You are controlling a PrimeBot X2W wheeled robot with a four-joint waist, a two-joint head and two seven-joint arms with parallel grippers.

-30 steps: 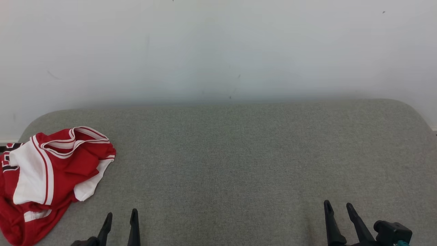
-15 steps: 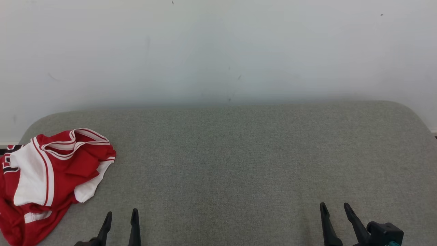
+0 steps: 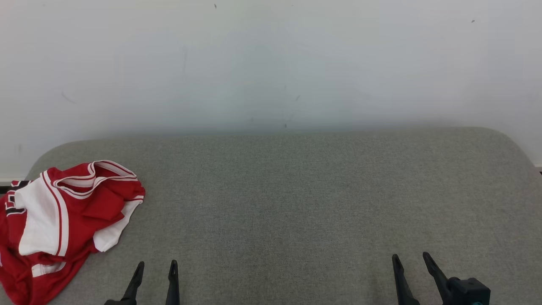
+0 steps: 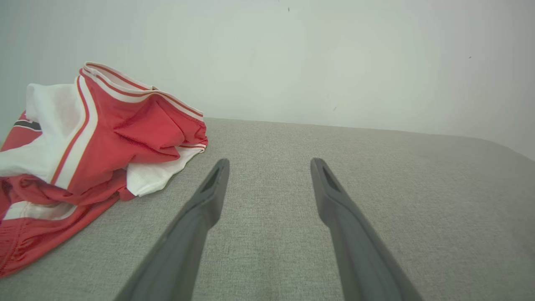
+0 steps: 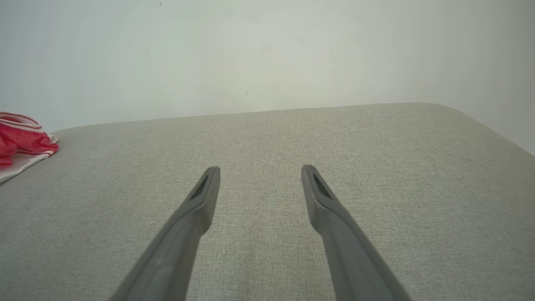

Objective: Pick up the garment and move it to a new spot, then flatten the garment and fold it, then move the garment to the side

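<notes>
Grey fabric tabletop (image 3: 296,190) against white wall (image 3: 271,63) | crumpled red-and-white garment (image 3: 63,220) at its left edge | left claw (image 3: 157,263) and right claw (image 3: 410,255) both spread apart, empty

1. left gripper (image 3: 156,262): low at head view's left, fingers (image 4: 200,209) spread wide, pointing forward, empty.
2. right gripper (image 3: 410,255): low at right, fingers likewise parted, empty.

**A:** Can you read anything in these shots? Any brand, number or tag?

**B:** Nope, nothing you could actually read. There's a bit of black lettering (image 3: 13,198) on the red garment (image 3: 63,220), out at 9 o'clock in the head view. It's crumpled and runs off the frame edge, so I can't make out a character.
</notes>
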